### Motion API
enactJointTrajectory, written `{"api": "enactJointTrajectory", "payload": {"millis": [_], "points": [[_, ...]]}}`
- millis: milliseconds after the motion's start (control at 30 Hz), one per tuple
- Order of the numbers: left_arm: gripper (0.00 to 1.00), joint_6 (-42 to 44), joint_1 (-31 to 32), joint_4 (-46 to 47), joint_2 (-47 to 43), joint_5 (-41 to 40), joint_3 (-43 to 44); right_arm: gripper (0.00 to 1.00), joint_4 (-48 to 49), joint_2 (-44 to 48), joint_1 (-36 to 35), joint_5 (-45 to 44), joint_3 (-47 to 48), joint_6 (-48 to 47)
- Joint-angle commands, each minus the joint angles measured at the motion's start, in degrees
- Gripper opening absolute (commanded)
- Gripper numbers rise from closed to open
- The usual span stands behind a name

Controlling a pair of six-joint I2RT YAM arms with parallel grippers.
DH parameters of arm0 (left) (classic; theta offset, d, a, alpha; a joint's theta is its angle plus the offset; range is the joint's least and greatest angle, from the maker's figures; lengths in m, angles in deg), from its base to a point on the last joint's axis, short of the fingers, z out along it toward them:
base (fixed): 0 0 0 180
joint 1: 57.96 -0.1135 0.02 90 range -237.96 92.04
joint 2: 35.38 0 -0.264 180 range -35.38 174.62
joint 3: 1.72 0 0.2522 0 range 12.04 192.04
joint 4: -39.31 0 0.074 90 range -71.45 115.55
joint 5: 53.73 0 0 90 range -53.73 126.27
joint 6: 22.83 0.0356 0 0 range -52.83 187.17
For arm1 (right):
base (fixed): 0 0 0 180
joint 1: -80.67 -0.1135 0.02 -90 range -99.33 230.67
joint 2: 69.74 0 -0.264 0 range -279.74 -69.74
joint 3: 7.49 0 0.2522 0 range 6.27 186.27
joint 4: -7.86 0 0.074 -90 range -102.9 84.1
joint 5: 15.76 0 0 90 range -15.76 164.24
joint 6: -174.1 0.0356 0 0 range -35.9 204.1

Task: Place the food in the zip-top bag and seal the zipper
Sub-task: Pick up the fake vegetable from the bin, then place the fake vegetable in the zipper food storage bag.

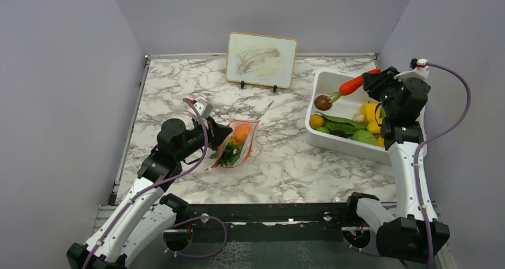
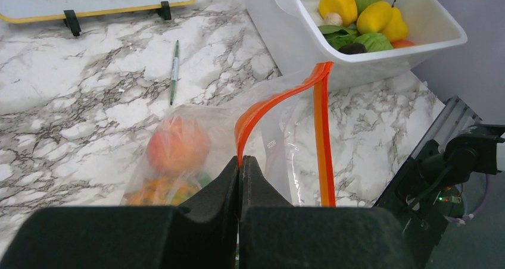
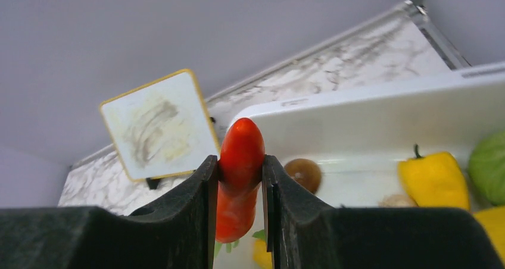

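Top external view, stock as I read it from the remote station:

- Left gripper (image 1: 223, 134): raised over the marble table (image 1: 286, 162), at the near-left edge of the zip-top bag (image 1: 239, 145).
- Zip-top bag: held up by the left gripper, left of centre, well apart from the white bin (image 1: 336, 141). I see orange and green food inside it.
- Right gripper (image 1: 370, 82): raised over the bin's far side, gripping a long red-orange toy vegetable (image 1: 351, 85) whose green stem end points left.
- Bin contents: a brown round piece (image 1: 323, 102), yellow peppers (image 1: 370, 111), green leaves (image 1: 342, 123).
- Board on a stand (image 1: 261, 59): upright at the table's far edge.

Left wrist view:

- Left gripper (image 2: 240, 165): fingers pressed together with no gap, pinching the bag's mouth edge partway along one zipper (image 2: 321, 132) strip.
- Zipper: its two orange strips spread apart, so the mouth stands open.
- Orange round fruit (image 2: 177, 144): inside the bag, with more orange and green food below it.
- Pen (image 2: 174, 71): on the table beyond the bag.

Right wrist view:

- Right gripper (image 3: 240, 162): fingers parted only by the vegetable's width, clamped on both of its sides.
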Motion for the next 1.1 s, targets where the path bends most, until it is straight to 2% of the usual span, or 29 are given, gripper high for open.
{"api": "enactJointTrajectory", "payload": {"millis": [0,233,367,667,800,933,1067], "points": [[0.0,-0.47,0.23,1.74,0.0,-0.3,-0.06,0.01,6.75,2.87,-1.4,14.11,-0.48,-5.81],[0.0,-3.0,0.22,2.17,1.61,0.28,2.27,0.01,8.63,5.92,-3.87,26.2,1.72,-8.06],[0.0,-4.41,0.24,2.14,2.81,1.69,4.11,0.01,16.15,9.97,-7.78,32.99,-2.23,-10.67],[0.0,-6.43,0.24,2.88,4.57,3.23,6.4,0.01,26.45,14.2,-12.65,42.02,-8.7,-9.92],[0.0,-7.1,0.22,2.67,4.63,3.45,7.11,0.01,33.91,14.63,-14.86,45.94,-10.87,-8.25],[0.0,-6.56,0.22,-0.63,5.72,2.37,9.81,0.01,40.0,14.21,-17.79,49.77,-12.07,-9.68],[0.0,-6.11,0.23,-3.13,7.01,2.33,11.3,0.01,41.24,12.76,-23.31,51.9,-11.89,-13.19]]}}
